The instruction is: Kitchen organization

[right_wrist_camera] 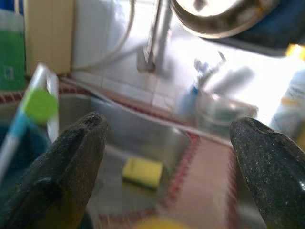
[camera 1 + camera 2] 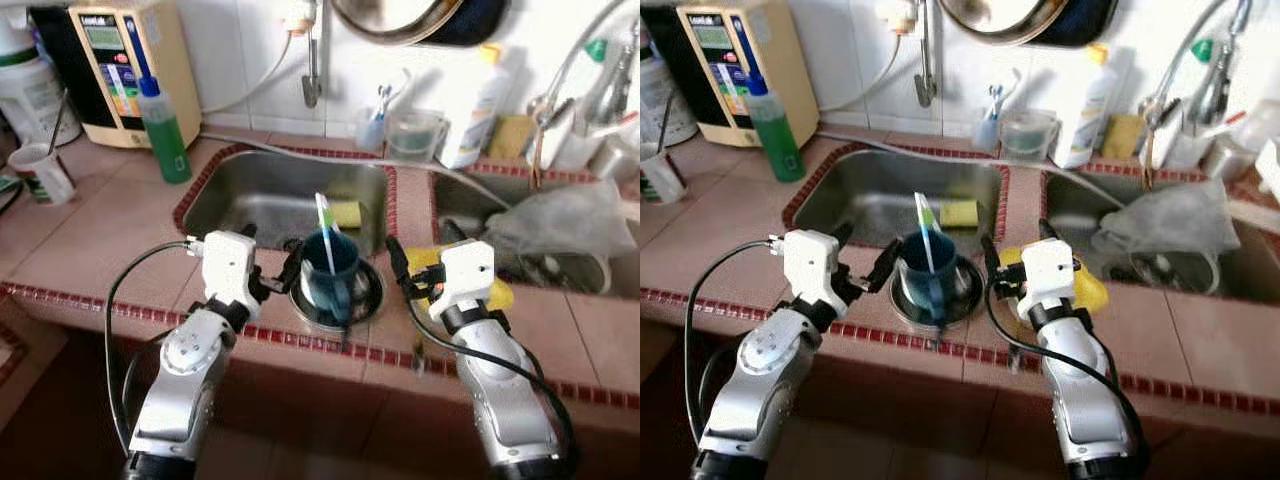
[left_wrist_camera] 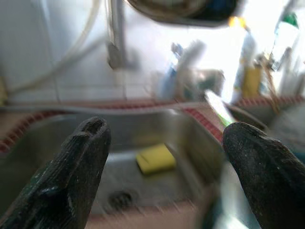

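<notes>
A dark blue cup (image 2: 332,265) with a white and green toothbrush (image 2: 325,222) in it stands on a round metal dish (image 2: 372,294) at the counter's front edge. My left gripper (image 2: 270,250) is open just left of the cup, one finger close to its side. My right gripper (image 2: 420,245) is open just right of the cup, above a yellow object (image 2: 497,293) on the counter. In the left wrist view the open fingers (image 3: 71,176) frame the left sink (image 3: 57,143) and a yellow sponge (image 3: 156,159). The right wrist view has the toothbrush (image 1: 33,109) beside one finger (image 1: 62,167).
A green bottle (image 2: 165,130), a water purifier (image 2: 125,70) and a white cup (image 2: 42,172) stand at the back left. A clear cup (image 2: 415,135) and a white bottle (image 2: 480,110) sit behind the sinks. The right sink holds a plastic bag (image 2: 570,225) and dishes.
</notes>
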### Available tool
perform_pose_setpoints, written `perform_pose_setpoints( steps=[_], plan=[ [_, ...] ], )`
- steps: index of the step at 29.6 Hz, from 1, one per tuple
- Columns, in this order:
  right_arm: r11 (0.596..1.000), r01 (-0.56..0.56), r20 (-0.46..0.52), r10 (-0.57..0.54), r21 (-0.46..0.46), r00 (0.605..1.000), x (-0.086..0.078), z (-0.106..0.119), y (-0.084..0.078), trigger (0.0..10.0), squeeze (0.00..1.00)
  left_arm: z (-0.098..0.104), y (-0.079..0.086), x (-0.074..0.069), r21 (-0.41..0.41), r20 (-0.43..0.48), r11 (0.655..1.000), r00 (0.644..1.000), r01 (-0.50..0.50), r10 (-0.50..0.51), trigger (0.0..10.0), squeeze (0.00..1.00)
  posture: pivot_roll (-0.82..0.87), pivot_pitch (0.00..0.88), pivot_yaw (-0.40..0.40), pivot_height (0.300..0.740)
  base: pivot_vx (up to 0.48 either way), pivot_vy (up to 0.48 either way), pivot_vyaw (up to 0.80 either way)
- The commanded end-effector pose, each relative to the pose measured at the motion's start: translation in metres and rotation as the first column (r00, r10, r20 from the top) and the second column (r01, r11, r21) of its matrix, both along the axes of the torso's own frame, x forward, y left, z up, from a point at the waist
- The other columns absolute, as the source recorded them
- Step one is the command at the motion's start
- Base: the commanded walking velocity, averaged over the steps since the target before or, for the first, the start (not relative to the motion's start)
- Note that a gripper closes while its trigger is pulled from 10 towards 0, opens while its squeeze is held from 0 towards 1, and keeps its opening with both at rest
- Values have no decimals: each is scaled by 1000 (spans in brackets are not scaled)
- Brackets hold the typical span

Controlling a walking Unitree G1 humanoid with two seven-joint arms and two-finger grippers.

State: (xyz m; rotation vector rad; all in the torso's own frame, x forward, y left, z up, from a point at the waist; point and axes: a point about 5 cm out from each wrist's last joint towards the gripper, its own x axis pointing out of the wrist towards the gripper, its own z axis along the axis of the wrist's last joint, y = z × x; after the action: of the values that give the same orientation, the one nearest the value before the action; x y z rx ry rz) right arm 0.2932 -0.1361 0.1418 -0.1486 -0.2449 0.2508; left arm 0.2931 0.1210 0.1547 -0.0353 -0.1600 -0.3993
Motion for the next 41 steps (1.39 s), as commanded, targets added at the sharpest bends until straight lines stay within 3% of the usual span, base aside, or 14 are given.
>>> perform_pose_setpoints(
  steps=[1, 16, 27, 41],
  plan=[
    [999, -32, 0, 32, 8, 999, -2, 0, 7, 10000, 0, 3, 9, 1, 1, 1, 1000, 1000, -25, 25, 10000, 0, -51, 0, 8, 740, 0, 0, 0],
    [999, -45, 0, 45, 4, 999, -3, 1, 9, 10000, 0, 7, 11, 3, 0, -9, 1000, 1000, -3, 3, 10000, 0, -50, 0, 11, 740, 0, 0, 0],
    [991, -124, 32, 122, 46, 992, -16, 5, 17, 10000, 0, 8, -10, -4, 46, -28, 988, 989, 144, -143, 10000, 0, -66, 0, 27, 740, 0, 0, 0],
    [988, -77, 42, 72, 135, 997, -14, 15, 15, 10000, 0, 12, -21, -5, 69, -32, 974, 976, 217, -215, 10000, 0, -86, 0, 52, 740, 0, 0, 0]
  ],
)
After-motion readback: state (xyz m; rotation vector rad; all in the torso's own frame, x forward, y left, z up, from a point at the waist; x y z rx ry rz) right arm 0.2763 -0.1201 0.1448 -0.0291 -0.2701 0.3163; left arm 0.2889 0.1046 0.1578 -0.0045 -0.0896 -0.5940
